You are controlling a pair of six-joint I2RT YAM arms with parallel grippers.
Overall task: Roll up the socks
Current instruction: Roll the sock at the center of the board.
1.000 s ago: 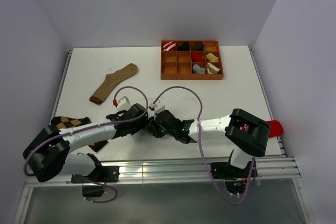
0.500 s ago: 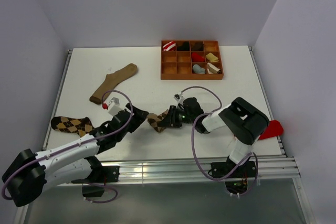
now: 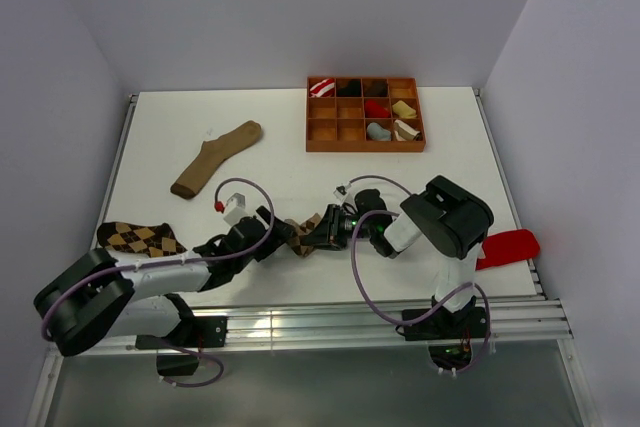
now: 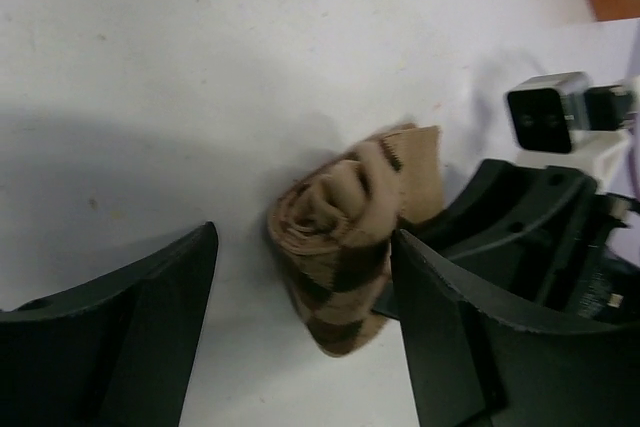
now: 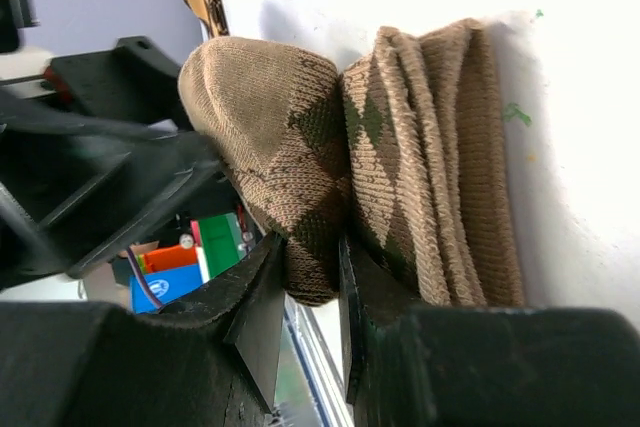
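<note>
Over at 8 o'clock on the white counter (image 3: 450, 177), the darker argyle sock (image 3: 140, 238) lies flat near the edge, well away from either arm's jaws. Past it, toward 10 o'clock, the long tan sock (image 3: 215, 158) lies stretched out on a slant, by itself.

The left arm (image 3: 160, 269) reaches low across the counter from 7 o'clock toward the middle. Its jaws stand wide apart. From its wrist camera, the lighter argyle sock (image 4: 345, 247) lies on the counter in the gap between them, close against one finger (image 4: 450, 347) and clear of the other. The sock is partly rolled: one end shows a coiled spiral, and a flat ribbed end sticks out toward 1 o'clock in that view. From above, it sits just nearer than the counter's middle, between the two arms' tips.

The right arm (image 3: 445, 222) comes in from 4 o'clock, elbow folded high. Its jaws are closed on that same sock: the right wrist camera shows the two fingers (image 5: 250, 317) nearly together, with a fold of the rounded diamond-patterned end pinched between them. The folded ribbed layers lie beside that, against the counter.

At 1 o'clock stands a wooden tray (image 3: 365, 148) divided into compartments, several holding small bundles of coloured fabric. At 4 o'clock, by the right edge, lies a flat red item (image 3: 508, 246); I cannot tell what it is.
</note>
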